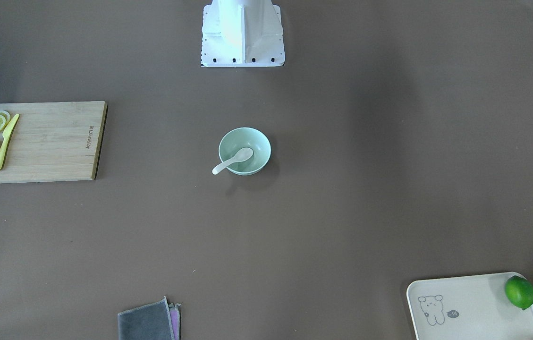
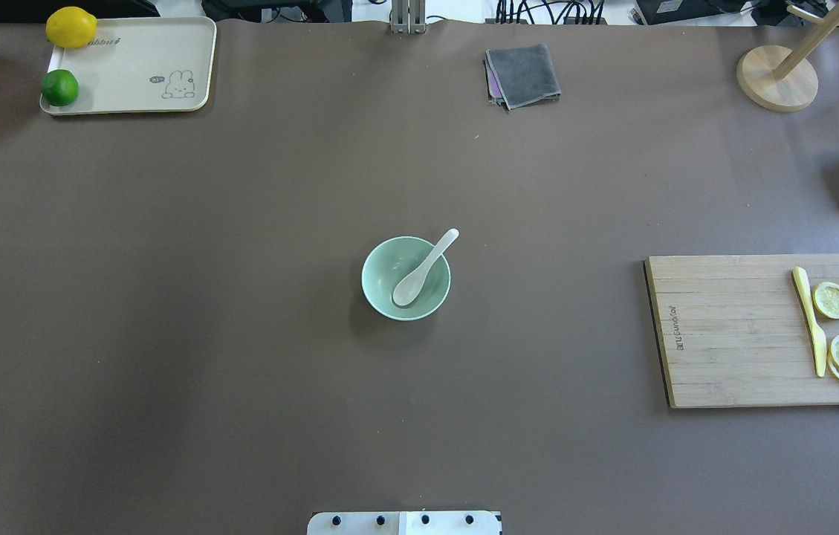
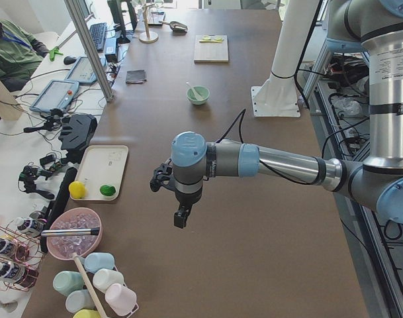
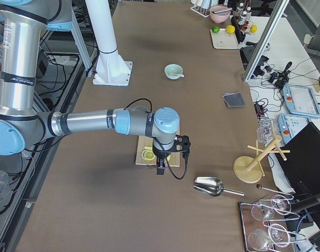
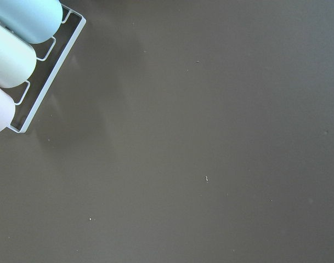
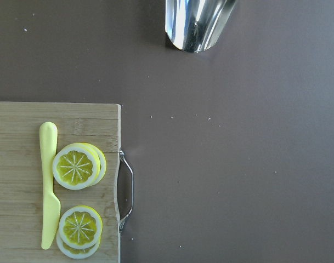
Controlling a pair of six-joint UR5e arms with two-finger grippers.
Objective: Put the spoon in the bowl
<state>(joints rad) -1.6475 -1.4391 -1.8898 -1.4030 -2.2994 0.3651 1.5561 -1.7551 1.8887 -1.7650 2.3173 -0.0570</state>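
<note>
The spoon (image 2: 423, 271) is seen lying in the bowl (image 2: 365, 281) at the middle of the tabletop (image 2: 241, 371), scoop inside, handle propped over the rim. The left hand (image 3: 180, 220) and right hand (image 4: 161, 169) are held above opposite ends; how far they are open cannot be told.
</note>
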